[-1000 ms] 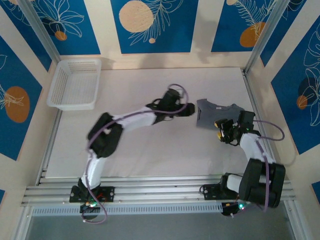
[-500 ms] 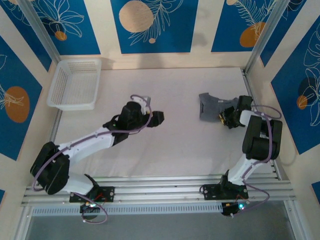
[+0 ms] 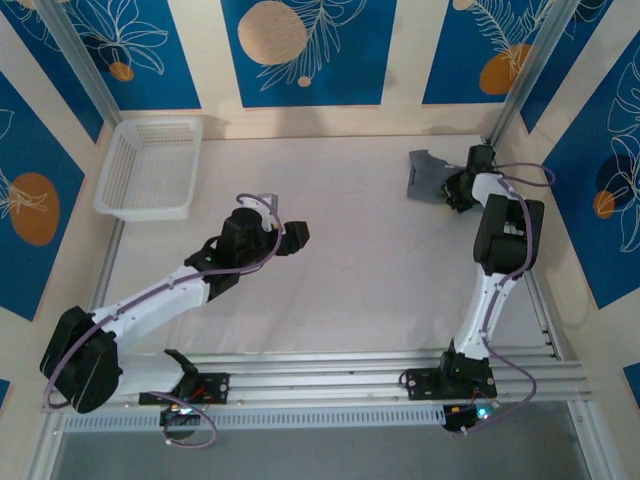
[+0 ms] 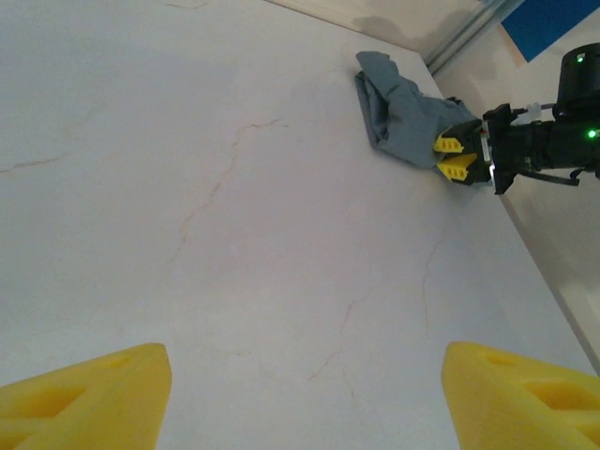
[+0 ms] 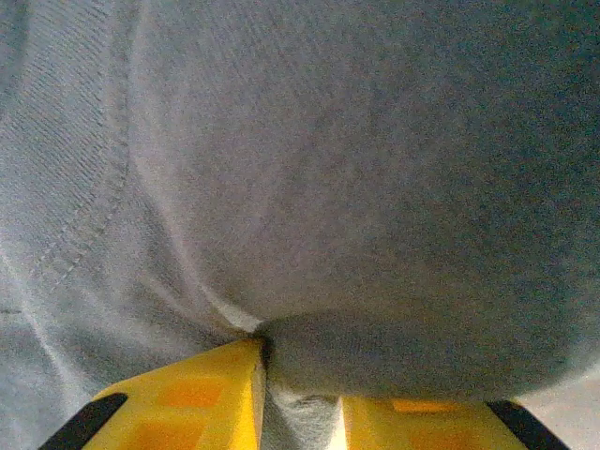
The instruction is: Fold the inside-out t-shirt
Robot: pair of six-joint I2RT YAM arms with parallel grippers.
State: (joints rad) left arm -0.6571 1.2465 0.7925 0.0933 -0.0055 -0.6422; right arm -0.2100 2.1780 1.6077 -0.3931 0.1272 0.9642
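Evidently the right pincer (image 3: 455, 190) is clamped on a fold of the bunched slate-grey inside-out t-shirt (image 3: 427, 172) at the table's (image 3: 330, 300) one o'clock corner, probably to drag it flat, while the left pincer (image 3: 292, 236) hovers agape and empty near the centre.

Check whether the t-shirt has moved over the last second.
Yes. The t-shirt, pinched in the right end effector, has moved up the view, toward the table's far right corner.
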